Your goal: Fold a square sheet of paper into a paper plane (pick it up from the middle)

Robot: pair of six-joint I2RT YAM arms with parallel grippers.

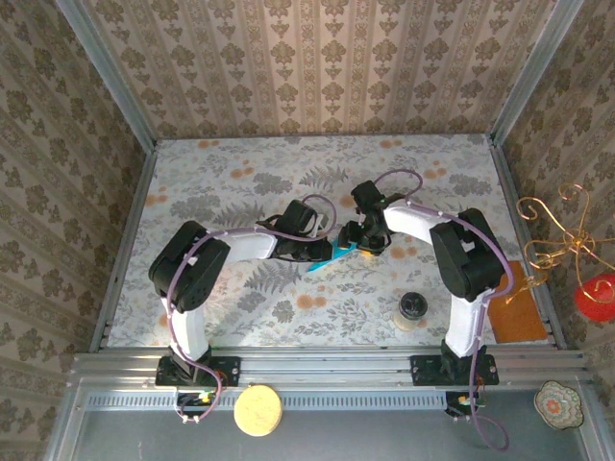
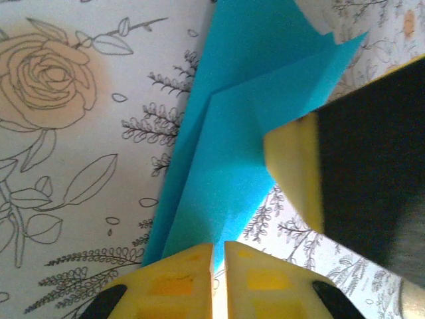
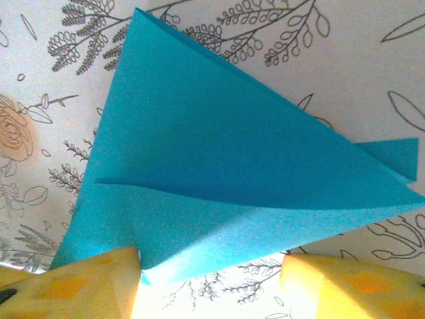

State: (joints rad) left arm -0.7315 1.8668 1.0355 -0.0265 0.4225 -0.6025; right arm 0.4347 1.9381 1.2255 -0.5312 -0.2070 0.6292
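paper, place: the teal paper (image 1: 332,257) lies in the middle of the flowered table (image 1: 240,317), between the two grippers. it is already folded to a pointed shape with several layers and creases, and its sharp end is toward the left.
paper, handling: i judge it very light, thin and limp. it will sag when lifted by one edge, it takes a wrong crease easily, and it may slip from smooth pads or tear if both sides pull.
paper, where to hold: probably on the layered part beside the centre crease, where it is stiffer. a single flap would buckle.
left gripper: the left gripper (image 2: 218,266) has its pads nearly together, with only a thin slit of light between them. the lower end of the paper (image 2: 226,166) reaches the fingertips, but i cannot tell if it is pinched.
right gripper: the right gripper (image 3: 212,286) has its jaws wide apart, with the paper (image 3: 219,153) in front of them. the finger (image 3: 86,282) at the left of its wrist view touches the paper's lower corner, and the other finger is free over the table. it holds nothing.
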